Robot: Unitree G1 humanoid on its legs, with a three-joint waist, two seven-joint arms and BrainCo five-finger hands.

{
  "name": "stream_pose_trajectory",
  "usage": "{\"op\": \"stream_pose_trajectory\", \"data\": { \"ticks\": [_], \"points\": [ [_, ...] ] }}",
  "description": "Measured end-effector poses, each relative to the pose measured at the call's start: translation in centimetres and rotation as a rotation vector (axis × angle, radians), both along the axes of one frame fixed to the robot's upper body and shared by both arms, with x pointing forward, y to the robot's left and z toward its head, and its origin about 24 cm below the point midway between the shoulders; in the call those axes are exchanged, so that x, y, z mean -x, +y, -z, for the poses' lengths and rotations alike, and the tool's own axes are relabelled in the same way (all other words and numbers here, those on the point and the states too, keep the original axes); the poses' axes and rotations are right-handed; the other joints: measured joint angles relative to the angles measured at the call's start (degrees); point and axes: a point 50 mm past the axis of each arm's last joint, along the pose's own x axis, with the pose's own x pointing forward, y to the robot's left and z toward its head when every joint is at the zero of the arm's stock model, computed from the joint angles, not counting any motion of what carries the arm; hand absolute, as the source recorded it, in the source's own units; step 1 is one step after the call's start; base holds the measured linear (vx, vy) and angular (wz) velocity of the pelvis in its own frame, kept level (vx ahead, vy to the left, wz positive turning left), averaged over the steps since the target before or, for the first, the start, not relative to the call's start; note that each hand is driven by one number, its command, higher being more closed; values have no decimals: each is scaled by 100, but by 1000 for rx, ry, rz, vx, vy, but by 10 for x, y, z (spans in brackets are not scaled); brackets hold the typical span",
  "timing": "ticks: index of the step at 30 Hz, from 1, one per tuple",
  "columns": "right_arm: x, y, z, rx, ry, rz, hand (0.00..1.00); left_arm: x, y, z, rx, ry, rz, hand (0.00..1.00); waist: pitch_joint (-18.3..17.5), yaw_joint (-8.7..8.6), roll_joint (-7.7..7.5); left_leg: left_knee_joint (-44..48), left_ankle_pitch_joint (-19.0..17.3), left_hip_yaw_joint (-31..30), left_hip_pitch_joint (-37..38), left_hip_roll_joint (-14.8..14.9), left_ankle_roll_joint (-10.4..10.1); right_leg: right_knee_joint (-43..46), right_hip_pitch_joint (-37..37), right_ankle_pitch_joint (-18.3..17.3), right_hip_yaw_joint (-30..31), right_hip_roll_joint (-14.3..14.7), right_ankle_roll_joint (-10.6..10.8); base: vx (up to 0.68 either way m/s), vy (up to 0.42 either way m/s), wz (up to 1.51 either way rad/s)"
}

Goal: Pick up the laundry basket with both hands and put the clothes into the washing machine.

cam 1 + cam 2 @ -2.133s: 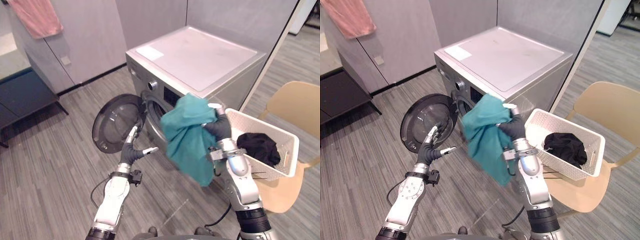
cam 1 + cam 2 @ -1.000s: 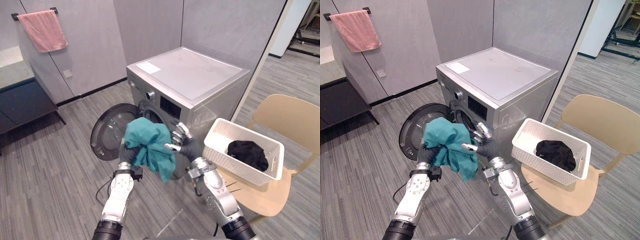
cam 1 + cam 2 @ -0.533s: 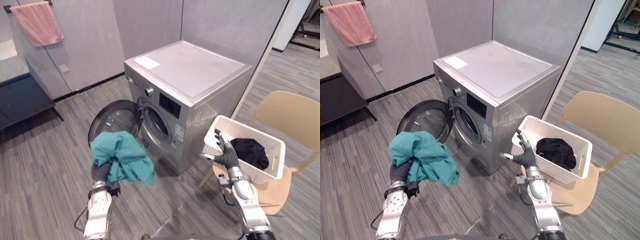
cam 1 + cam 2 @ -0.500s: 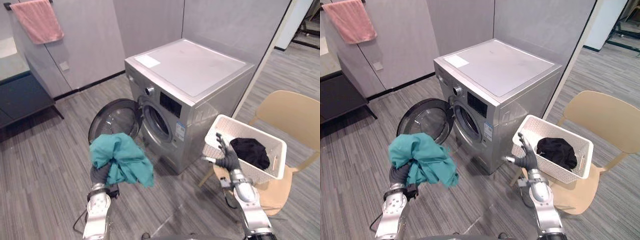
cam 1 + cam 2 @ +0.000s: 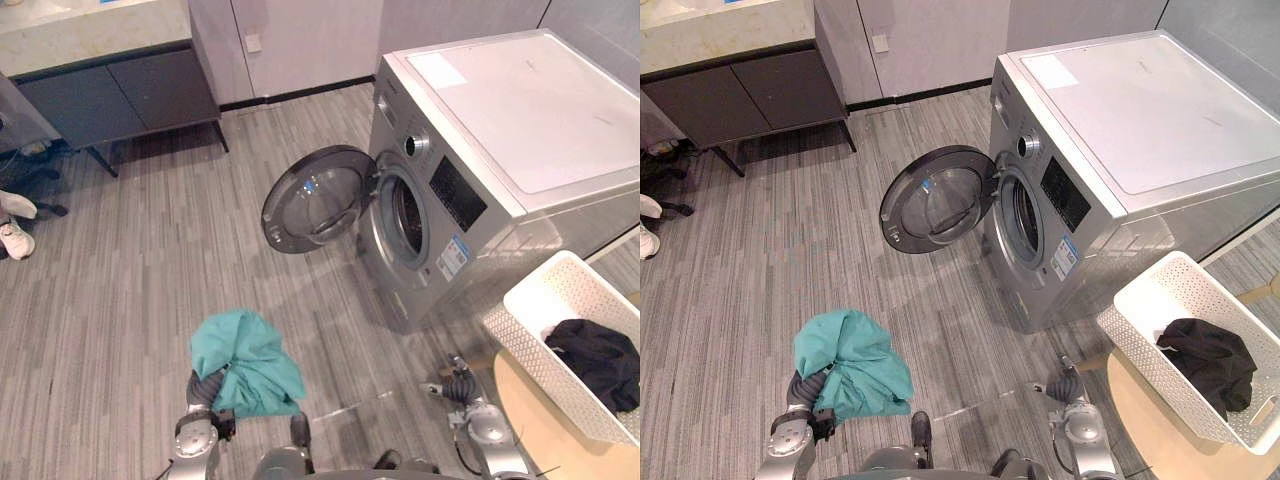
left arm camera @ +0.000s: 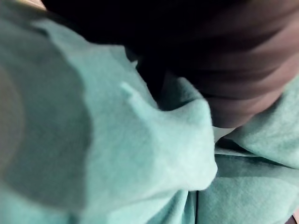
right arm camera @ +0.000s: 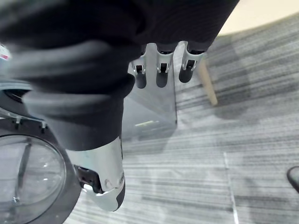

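- Both eye views look steeply down from the head, sharing the washing machine (image 5: 480,160), basket (image 5: 535,365) and floor (image 5: 150,270).
- Left wrist view sits against teal cloth (image 6: 93,154), perhaps touching.
- Right wrist view looks along its hand (image 7: 161,65) toward the floor.

The cloth (image 5: 245,360) at lower centre is plain teal. The washing machine (image 5: 520,130) is silver-grey, its door (image 5: 318,198) dark glass. At right, the basket (image 5: 555,300) is white with a lattice pattern, and the garment (image 5: 598,362) in it is black. The floor (image 5: 130,290) is grey and finely striped. At upper left, the cabinet (image 5: 120,95) is dark grey.
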Motion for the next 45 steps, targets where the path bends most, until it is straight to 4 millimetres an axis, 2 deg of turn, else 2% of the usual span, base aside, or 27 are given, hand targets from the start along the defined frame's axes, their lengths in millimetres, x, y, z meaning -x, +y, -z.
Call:
{"op": "stream_pose_trajectory", "data": {
  "ticks": [3, 5, 6, 7, 8, 11, 13, 14, 15, 17, 21, 22, 23, 25, 26, 28, 29, 30, 31, 33, 34, 36, 40, 41, 42, 44, 45],
  "points": [
    [16, 3, 13, -10, 85, 10, 0, -1, -2, 0, 13, -2, 21, 100, 213, 62, -302, 963, -682, 204, -119, -260, 232, 859, 50, -566, -132, -697, 352, 68, 89, 36],
    [30, 3, 18, -11, 130, 14, 0, 8, -3, 1, 14, 13, 16, 100, 316, 11, -404, 1693, -1383, 203, -199, -280, 259, 2316, -282, -520, 617, -1098, -100, 103, 88, 44],
    [29, 7, 18, -14, 127, 3, 0, 12, -3, 2, 11, 25, 17, 100, 342, -68, -297, 1725, -1451, 83, -115, -288, 312, 3180, -822, -80, 1389, -1092, -623, 89, 87, 41],
    [28, 10, 18, -21, 125, -5, 0, 11, -3, 1, 8, 23, 21, 100, 395, -151, -237, 1686, -1467, -33, -60, -270, 333, 3406, -1114, -136, 1803, -912, -333, 190, 103, 46],
    [26, 15, 18, -34, 118, -6, 0, 7, -4, -1, 8, 9, 26, 100, 419, -179, -297, 1613, -1473, -128, -25, -248, 348, 3318, -1307, -327, 2005, -664, -117, 195, 50, 42],
    [18, 20, 15, -37, 96, -29, 0, -2, -3, -5, 0, -11, 40, 100, 515, -206, -371, 1323, -1474, -317, 180, -244, 350, 2143, -1774, -304, 2129, 6, 24, 211, 6, 30],
    [19, 16, 16, -27, 102, -27, 0, -12, -9, -7, 10, -30, 61, 100, 573, -286, -320, 1096, -1489, -517, 362, -277, 311, 641, -1783, 190, 2142, 332, 204, 310, -48, 66],
    [22, 15, 16, -25, 110, -23, 0, -16, -13, -7, 16, -36, 76, 100, 578, -404, -312, 1056, -1534, -727, 469, -329, 221, 143, -1737, 769, 2307, 397, 38, 412, -114, 102],
    [22, 15, 17, -23, 114, -22, 0, -18, -16, -7, 20, -38, 88, 100, 551, -489, -327, 1162, -1637, -912, 549, -301, 88, 201, -1662, 1129, 2444, 492, -294, 510, -143, 90],
    [19, 14, 15, -19, 101, -26, 0, -19, -23, -7, 32, -39, 118, 100, 555, -465, -153, 1369, -1718, -957, 577, -121, -91, 407, -1565, 860, 2315, 586, -390, 441, -132, 37],
    [9, 15, 2, 1, 26, -48, 0, -22, -47, -11, 99, -81, 154, 100, 714, -281, 130, 5014, -1288, -559, -440, 608, -580, 176, -473, 564, 2172, 898, -621, 439, -128, -3],
    [2, 16, -5, 10, -20, -50, 0, -23, -53, -13, 107, -89, 181, 100, 687, -148, 188, 5784, -1358, -396, -707, 868, -535, 33, -152, 491, 2317, 996, -628, 485, -52, -70],
    [-4, 16, -11, 15, -59, -51, 0, -24, -57, -14, 114, -95, 200, 100, 705, -145, 146, 6071, -1418, -339, -915, 987, -445, -60, 6, 465, 2419, 1018, -622, 367, -15, -68],
    [-14, 19, -22, 15, -118, -53, 0, -29, -62, -19, 120, -119, 233, 100, 718, -124, 105, 6025, -1541, -305, -1265, 1109, -247, -260, 195, 417, 2721, 1013, -587, 291, 72, -61],
    [-16, 19, -23, 15, -126, -49, 0, -34, -66, -22, 121, -139, 256, 100, 755, -24, 36, 5537, -1627, -288, -1311, 1080, -108, -294, 245, 341, 3012, 936, -467, 300, 189, -89],
    [-16, 19, -23, 20, -126, -41, 0, -37, -74, -24, 127, -145, 294, 100, 757, -21, 33, 4356, -1660, -523, -1322, 910, -53, -280, 309, 246, 3262, 837, -307, 224, 249, -78],
    [-13, 18, -21, 23, -116, -36, 0, -40, -81, -25, 136, -149, 320, 100, 752, -28, 43, 3319, -1602, -984, -1238, 678, -129, -136, 271, 115, 3452, 741, -117, 207, 360, -80],
    [-10, 13, -19, 36, -102, -34, 0, -40, -89, -24, 145, -146, 351, 100, 681, -18, 197, 2101, -1332, -1695, -934, 505, -406, 40, 176, -69, 3724, 758, 150, 212, 392, -97],
    [-7, 11, -16, 41, -84, -35, 0, -39, -94, -22, 155, -138, 367, 100, 673, 1, 251, 1867, -733, -1881, -799, 483, -704, 127, 154, -177, 3865, 834, 256, 234, 472, -110],
    [1, 31, -4, -27, -39, -24, 0, -40, -89, -15, 101, -90, 423, 100, 582, -53, -215, 2148, -1126, -1664, -633, 94, -484, 188, 177, -247, 4316, 478, 402, 228, 401, -84],
    [3, 32, -3, -32, -33, -21, 0, -40, -89, -15, 97, -89, 430, 100, 535, -58, -294, 2269, -1193, -1540, -628, 84, -424, 186, 185, -243, 4400, 437, 433, 182, 262, -80],
    [7, 31, -1, -31, -21, -17, 0, -42, -93, -17, 89, -94, 464, 100, 462, -71, -379, 2624, -1448, -1075, -561, 119, -208, 96, 174, -154, 4760, 362, 535, 161, 235, -90],
    [1, 35, 4, -41, 5, -29, 0, -51, -92, -18, 62, -94, 520, 100, 415, -52, -433, 2304, -1457, -388, -294, 178, -182, -244, -111, 252, 5198, 323, 721, 89, 139, -109],
    [-1, 35, 6, -41, 15, -33, 0, -53, -91, -18, 56, -94, 526, 100, 393, -54, -407, 2192, -1446, -175, -231, 241, -170, -273, -276, 388, 5080, 342, 752, 20, 36, -190],
    [-5, 34, 8, -36, 32, -42, 0, -55, -89, -19, 53, -95, 522, 100, 348, -82, -323, 1949, -1396, 267, -100, 384, -143, -348, -578, 689, 4387, 346, 594, 1, -30, -194],
    [-11, 35, 9, -20, 49, -77, 0, -56, -84, -20, 49, -103, 498, 100, 350, -152, -247, 1671, -1334, 844, 160, 557, -137, -276, -683, 780, 2802, 132, 208, -12, -72, -176],
    [-12, 33, 11, 1, 64, -104, 0, -60, -81, -21, 39, -110, 488, 100, 354, -265, -153, 1572, -1333, 1205, 374, 609, -143, 79, -746, 696, 1470, -230, -147, -24, -33, -125]
  ]
}}
